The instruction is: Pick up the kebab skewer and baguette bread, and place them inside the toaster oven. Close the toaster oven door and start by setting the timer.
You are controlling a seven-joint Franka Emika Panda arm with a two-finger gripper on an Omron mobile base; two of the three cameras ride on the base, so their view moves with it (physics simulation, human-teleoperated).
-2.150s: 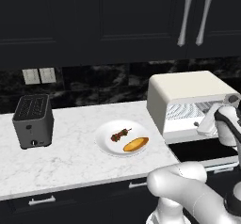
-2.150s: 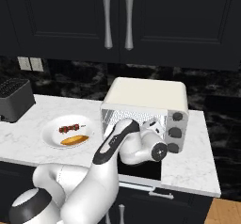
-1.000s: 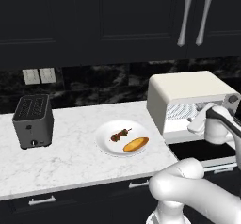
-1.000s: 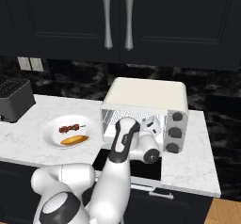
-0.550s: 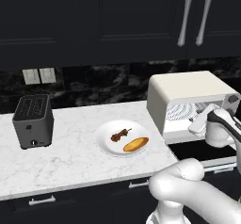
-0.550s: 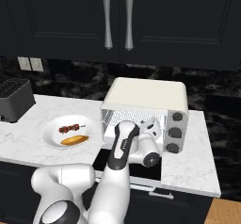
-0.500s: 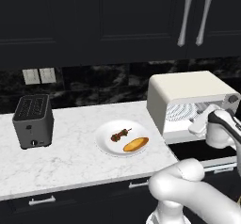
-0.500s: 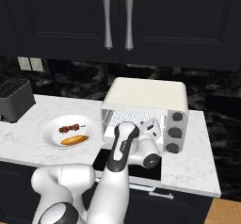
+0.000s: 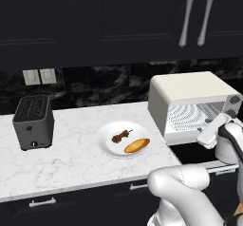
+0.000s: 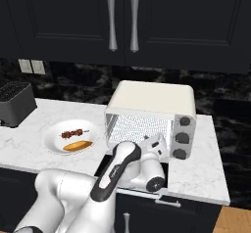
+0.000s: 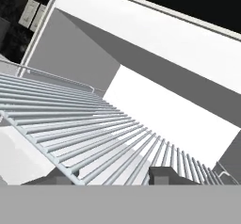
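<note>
Gripper at the open toaster oven, food not yet loaded

I had the gripper (image 11: 113, 176) at the mouth of the toaster oven (image 9: 190, 97), its two tips set about the front bar of the wire rack (image 11: 84, 124), roughly half apart; I judged it closed on that rack, though the contact itself sat too low in the hand view to be sure. The toaster oven door (image 10: 105, 166) hung down open, mostly hidden by my arm. On the worktop (image 9: 71, 158), the white plate (image 9: 107, 146) lay at about nine o'clock from the oven, carrying the kebab skewer (image 9: 121, 136) and, just beside it at five o'clock, the baguette bread (image 9: 137, 145). So the oven was open (the easy part); both foods, the door and the timer were all left to do.
</note>
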